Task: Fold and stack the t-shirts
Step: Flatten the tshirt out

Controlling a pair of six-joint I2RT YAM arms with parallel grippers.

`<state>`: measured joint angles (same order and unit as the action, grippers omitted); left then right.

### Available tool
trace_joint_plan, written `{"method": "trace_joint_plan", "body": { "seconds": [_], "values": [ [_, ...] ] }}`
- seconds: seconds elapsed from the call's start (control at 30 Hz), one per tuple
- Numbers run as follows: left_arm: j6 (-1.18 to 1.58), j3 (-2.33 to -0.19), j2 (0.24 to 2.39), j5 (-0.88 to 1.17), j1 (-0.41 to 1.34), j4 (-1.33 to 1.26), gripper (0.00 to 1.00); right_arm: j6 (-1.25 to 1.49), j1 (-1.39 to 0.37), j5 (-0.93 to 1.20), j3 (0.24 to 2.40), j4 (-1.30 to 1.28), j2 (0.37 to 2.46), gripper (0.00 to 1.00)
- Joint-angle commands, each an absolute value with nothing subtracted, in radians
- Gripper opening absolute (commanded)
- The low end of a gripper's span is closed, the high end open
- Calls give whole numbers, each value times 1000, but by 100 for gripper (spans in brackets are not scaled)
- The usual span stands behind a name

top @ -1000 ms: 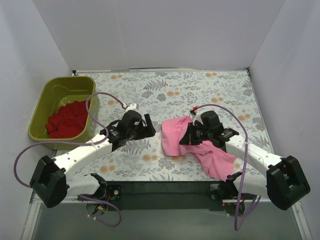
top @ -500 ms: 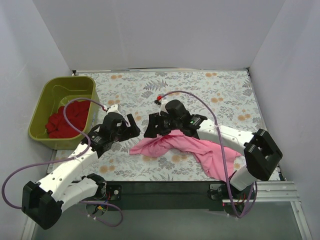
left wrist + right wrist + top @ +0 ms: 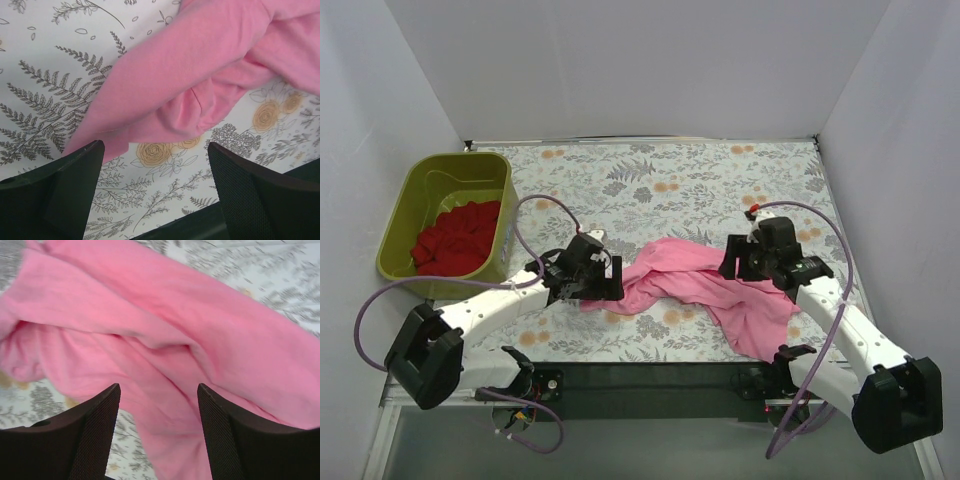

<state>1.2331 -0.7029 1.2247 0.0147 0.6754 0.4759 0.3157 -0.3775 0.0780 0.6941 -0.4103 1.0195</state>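
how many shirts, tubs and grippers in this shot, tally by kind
t-shirts: 2, pink t-shirt and red t-shirt
tub: 1
grippers: 2, left gripper and right gripper
total: 5

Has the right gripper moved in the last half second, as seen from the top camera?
Yes. The right gripper moved rightward, away from the green tub.

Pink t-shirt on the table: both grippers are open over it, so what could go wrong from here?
1. The pink t-shirt lies twisted and bunched. The left gripper or right gripper, jaws open above it, could pinch several layers instead of one edge, leaving it crumpled.
2. Its right end lies close to the near edge of the table, so a pull might drag it off.
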Motion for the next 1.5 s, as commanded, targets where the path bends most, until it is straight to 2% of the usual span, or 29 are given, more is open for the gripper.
{"method": "trace_joint_plan", "body": {
  "seconds": [0.0, 0.2, 0.4, 0.53, 0.77, 1.07, 1.13, 1.2, 1.27, 1.33, 1.4, 1.47],
  "values": [
    [1178, -741, 1278, -104, 750, 457, 78, 232, -270, 93, 649, -476, 963, 59],
    [1151, -776, 1361, -250, 764, 448, 73, 259, -238, 78, 637, -476, 988, 58],
    [1108, -836, 1420, -368, 764, 434, 72, 243, -233, 11, 638, -479, 1000, 59],
    [1069, -850, 1480, -380, 764, 407, 73, 204, -235, 54, 679, -471, 1046, 61],
    [1025, -883, 1555, -445, 764, 384, 73, 176, -241, 8, 719, -446, 1141, 61],
    [969, -919, 1614, -471, 758, 353, 73, 126, -319, 11, 752, -382, 1239, 58],
    [963, -925, 1629, -468, 756, 348, 73, 121, -328, 5, 755, -374, 1262, 54],
    [956, -927, 1635, -466, 755, 337, 70, 118, -331, -34, 758, -367, 1279, 50],
    [951, -930, 1644, -466, 750, 337, 64, 110, -330, -57, 767, -364, 1288, 40],
    [950, -928, 1652, -468, 746, 336, 54, 103, -331, -90, 773, -362, 1304, 31],
    [948, -920, 1654, -466, 741, 337, 43, 95, -331, -126, 776, -350, 1321, 27],
    [950, -908, 1649, -468, 739, 342, 37, 87, -331, -140, 779, -342, 1338, 24]
  ]
}}
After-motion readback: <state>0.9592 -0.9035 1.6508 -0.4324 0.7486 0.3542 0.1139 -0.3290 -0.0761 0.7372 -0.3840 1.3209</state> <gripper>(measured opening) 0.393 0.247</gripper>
